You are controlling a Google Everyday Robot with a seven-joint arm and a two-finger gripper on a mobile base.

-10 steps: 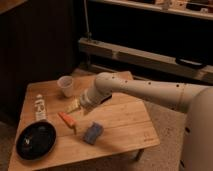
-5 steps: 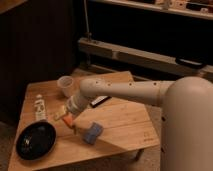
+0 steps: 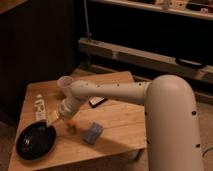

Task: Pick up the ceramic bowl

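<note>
The ceramic bowl [image 3: 35,141] is a wide, shallow, glossy black dish at the front left corner of the wooden table [image 3: 120,125]. My gripper [image 3: 51,120] hangs at the end of the white arm, right over the bowl's far right rim, close above it.
A small pale cup [image 3: 65,84] stands at the back of the table. A white bottle [image 3: 40,106] lies left, behind the bowl. An orange item [image 3: 73,122] and a blue sponge [image 3: 92,133] lie right of the gripper. A dark flat object [image 3: 97,102] lies mid-table. Dark shelving stands behind.
My arm has swung left and down across the table, bringing the gripper from the middle of the table to the bowl's right rim. The objects have not moved.
</note>
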